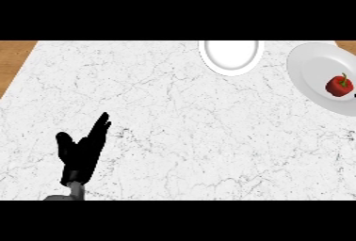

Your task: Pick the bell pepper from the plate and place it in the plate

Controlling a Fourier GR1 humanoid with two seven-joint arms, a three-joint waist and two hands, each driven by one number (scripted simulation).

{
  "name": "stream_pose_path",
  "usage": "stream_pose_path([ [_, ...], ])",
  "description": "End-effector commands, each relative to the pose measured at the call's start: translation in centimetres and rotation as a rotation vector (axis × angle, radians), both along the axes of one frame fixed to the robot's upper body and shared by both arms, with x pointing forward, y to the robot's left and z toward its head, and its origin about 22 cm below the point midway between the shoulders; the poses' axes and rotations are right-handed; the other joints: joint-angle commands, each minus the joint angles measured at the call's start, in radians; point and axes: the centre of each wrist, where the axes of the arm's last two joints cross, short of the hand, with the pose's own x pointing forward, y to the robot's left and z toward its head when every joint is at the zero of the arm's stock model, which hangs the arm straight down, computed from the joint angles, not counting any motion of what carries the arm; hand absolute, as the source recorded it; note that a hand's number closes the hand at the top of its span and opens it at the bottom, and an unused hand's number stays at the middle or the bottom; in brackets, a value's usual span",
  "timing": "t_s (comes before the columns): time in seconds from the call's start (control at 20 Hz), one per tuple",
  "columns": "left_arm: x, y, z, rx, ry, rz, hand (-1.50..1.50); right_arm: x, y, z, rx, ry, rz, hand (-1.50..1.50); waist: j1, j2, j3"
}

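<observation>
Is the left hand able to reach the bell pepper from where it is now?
Probably not easily: the left hand rests open at the lower left, the bell pepper lies far right on its plate.

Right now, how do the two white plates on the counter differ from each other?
The plate at the far middle holds nothing, while the plate at the right edge carries a red bell pepper. The middle plate is cut off by the view's top; the right plate runs out of the view's right side. The right plate also looks larger in this view. Both are white, round and sit on the marble counter.
</observation>
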Motion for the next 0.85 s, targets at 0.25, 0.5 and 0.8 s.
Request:
stream_pose_path([
  [0.25, -0.9, -2.0, -0.8, -0.010, 0.070, 0.024, 0.00, -3.0, 2.6, -4.6, 0.004, 0.101, 0.111, -1.50, -0.023, -0.006, -0.008],
  [0.5, -0.5, -0.2, -0.6, 0.015, 0.060, 0.030, 0.00, -4.6, 4.3, -4.5, -0.003, 0.164, 0.114, -1.50, -0.027, -0.007, -0.009],
  [0.8, -1.2, -0.2, -1.3, 0.004, 0.065, 0.010, 0.00, -5.7, 6.5, -3.9, -0.015, 0.148, 0.107, -1.50, -0.015, -0.003, -0.008],
])
